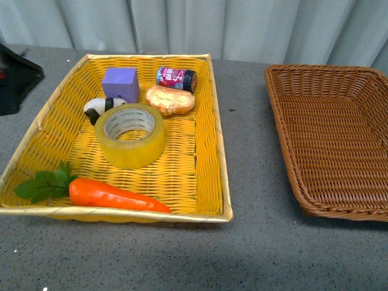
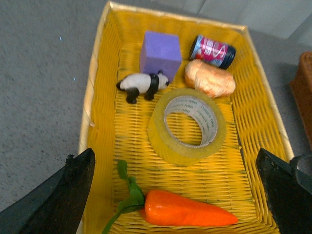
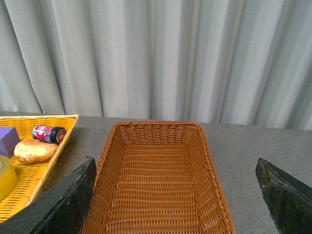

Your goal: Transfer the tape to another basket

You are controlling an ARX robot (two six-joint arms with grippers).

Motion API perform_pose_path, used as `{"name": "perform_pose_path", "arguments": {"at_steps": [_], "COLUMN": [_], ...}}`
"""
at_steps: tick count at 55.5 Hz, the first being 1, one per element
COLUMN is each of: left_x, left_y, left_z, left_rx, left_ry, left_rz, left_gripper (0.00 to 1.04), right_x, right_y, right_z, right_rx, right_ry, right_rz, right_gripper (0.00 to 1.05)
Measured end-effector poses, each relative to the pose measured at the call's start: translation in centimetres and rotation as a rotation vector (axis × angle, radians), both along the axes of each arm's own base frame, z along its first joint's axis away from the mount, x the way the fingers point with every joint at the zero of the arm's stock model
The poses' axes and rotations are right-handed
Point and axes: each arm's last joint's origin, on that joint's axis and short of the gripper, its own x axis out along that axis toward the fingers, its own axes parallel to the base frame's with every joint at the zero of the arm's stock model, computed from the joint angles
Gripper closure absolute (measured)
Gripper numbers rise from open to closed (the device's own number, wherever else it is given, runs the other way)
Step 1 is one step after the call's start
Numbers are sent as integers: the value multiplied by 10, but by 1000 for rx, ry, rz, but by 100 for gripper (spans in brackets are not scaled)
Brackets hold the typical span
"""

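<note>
Here, in the front view, the wide roll of translucent yellowish packing tape point(image 1: 130, 134) lies flat near the middle of the bright yellow woven basket with a pale rim point(image 1: 221, 163), which rests on the grey speckled surface point(image 1: 254, 242). Behind the tape sit a purple cube point(image 1: 120, 83), a small black-and-white panda figure point(image 1: 100, 109), a tan bread roll point(image 1: 170, 100) and a dark can with a red label point(image 1: 176, 79) lying on its side. An orange toy carrot with green leaves point(image 1: 115, 195) lies along the near wall. The dark brown woven wicker basket point(image 1: 339, 145) stands apart to the right.

In the left wrist view, the left hand point(image 2: 174, 160) is spread wide and grips nothing, with the tape showing between its dark fingers, untouched.

In the right wrist view, the right hand point(image 3: 174, 161) is likewise spread wide, framing the brown basket.
</note>
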Motion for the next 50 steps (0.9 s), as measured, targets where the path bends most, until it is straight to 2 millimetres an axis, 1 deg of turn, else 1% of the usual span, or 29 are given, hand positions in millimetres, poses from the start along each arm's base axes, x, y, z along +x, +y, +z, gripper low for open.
{"name": "perform_pose_path", "arguments": {"at_steps": [6,11,16,33,50], "left_x": [27,52,69,101,130], "left_y": [-8,-20,-29,-42,-49], "left_z": [-13,-26,-38,-59,-73], "left_rx": [-2,-16,-18,68,37], "left_ry": [107,230,295,396,485], "left_rz": [0,-17,-24,22,54], "left_gripper": [7,7,7,7,7], "right_x": [0,0,0,0,0], "right_y": [0,0,0,0,0], "right_z": [0,0,0,0,0], "right_rx": [0,0,0,0,0], "right_ry": [0,0,0,0,0], "right_rz": [0,0,0,0,0], "right_gripper": [9,9,9,9,9]}}
